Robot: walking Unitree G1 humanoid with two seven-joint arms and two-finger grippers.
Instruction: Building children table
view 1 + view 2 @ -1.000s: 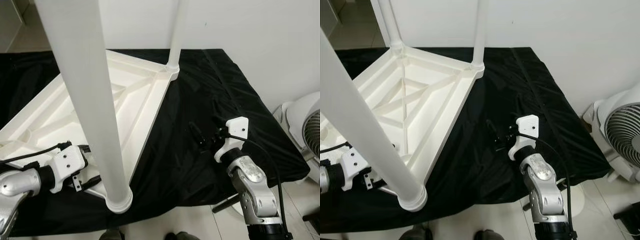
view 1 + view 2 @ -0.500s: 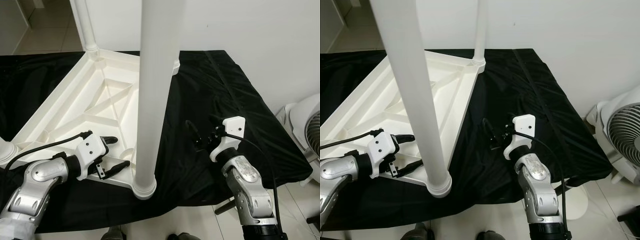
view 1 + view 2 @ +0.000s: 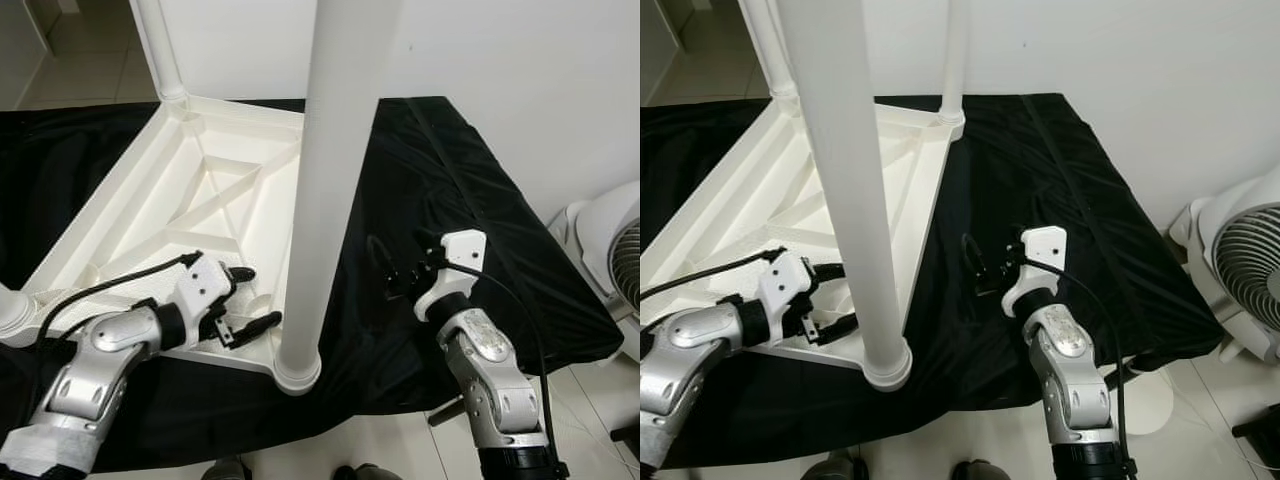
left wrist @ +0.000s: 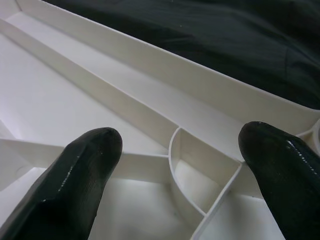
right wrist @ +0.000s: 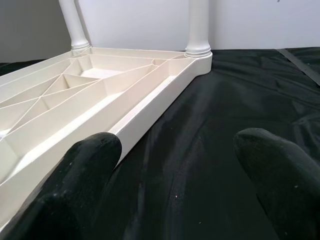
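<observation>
Left gripper [image 3: 253, 299] advanced over ribbed white tabletop [image 3: 130, 232] (smooth plastic).

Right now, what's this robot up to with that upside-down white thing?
It is assembling a small white table, which lies upside down on a black cloth with its legs pointing up. The left gripper is open over the ribbed underside, right beside the nearest leg, which stands in its corner socket. The right gripper hovers open above the cloth, next to the table's edge, holding nothing. A white fan stands on the floor to the right.
</observation>
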